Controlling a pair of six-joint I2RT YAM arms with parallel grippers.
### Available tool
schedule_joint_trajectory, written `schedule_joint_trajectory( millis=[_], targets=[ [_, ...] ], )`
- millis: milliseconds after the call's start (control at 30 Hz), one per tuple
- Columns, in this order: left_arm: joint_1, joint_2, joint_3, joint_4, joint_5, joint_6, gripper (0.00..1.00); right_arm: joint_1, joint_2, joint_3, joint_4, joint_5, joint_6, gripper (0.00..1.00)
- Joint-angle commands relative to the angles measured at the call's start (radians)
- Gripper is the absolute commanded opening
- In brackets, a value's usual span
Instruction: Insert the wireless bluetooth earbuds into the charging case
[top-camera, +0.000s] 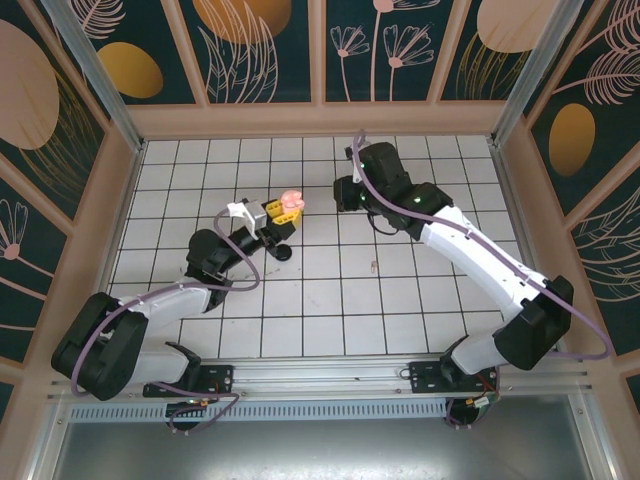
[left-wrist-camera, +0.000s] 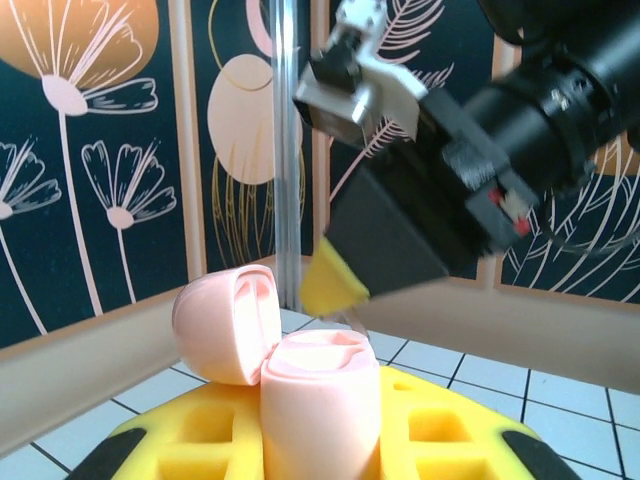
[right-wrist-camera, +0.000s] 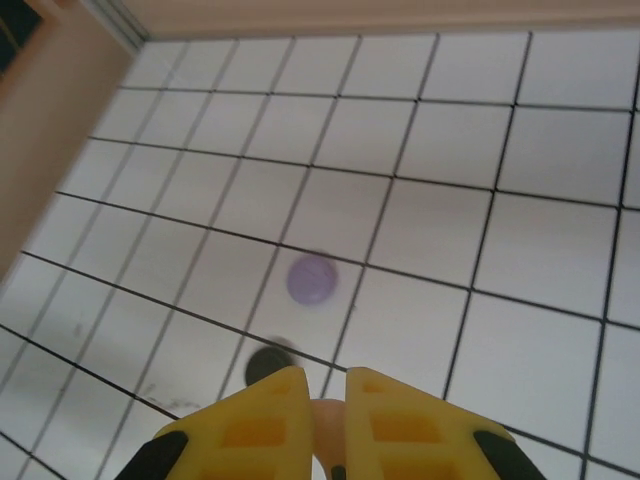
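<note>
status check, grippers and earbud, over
Left gripper shut on open pink case. Right gripper shut on pink earbud, hovering near case. Nothing between them.

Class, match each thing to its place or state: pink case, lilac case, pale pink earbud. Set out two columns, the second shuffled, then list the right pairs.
Things
1. pink case
2. lilac case
3. pale pink earbud

Places or states
A. lying on the white tiles
B. lid open, gripped by the left end effector
C. pinched between the fingers of the right end effector

Pairs: 1-B, 2-A, 3-C
</note>
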Motion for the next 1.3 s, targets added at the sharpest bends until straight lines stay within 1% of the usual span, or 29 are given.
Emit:
schedule_joint_trajectory(
  millis=[0,133,267,367,633,767,1033,1267],
  targets=[
    [-0.019,0.005,-0.01,0.077,-0.032,0.113,0.0,-0.004,-0.023,0.054,0.001,-0.061,0.005,0.11],
    [-0.039,0.039,-0.011,0.105,-0.081,0.156,0.0,0.003,-0.052,0.047,0.071,-0.099,0.012,0.11],
    [-0.063,0.076,-0.012,0.17,-0.14,0.193,0.0,0.016,-0.103,-0.003,0.169,-0.132,0.014,0.11],
    [-0.072,0.096,-0.002,0.206,-0.16,0.214,0.0,0.025,-0.146,-0.051,0.248,-0.144,0.022,0.11],
    [-0.081,0.147,0.053,0.243,-0.138,0.23,0.0,0.06,-0.238,-0.192,0.451,-0.151,0.027,0.11],
    [-0.087,0.171,0.087,0.249,-0.123,0.218,0.0,0.082,-0.256,-0.242,0.527,-0.15,0.025,0.11],
    [-0.095,0.188,0.115,0.26,-0.107,0.19,0.0,0.114,-0.235,-0.261,0.569,-0.136,0.015,0.12],
    [-0.098,0.188,0.12,0.254,-0.095,0.17,0.0,0.121,-0.212,-0.26,0.589,-0.146,0.014,0.12]
  ],
)
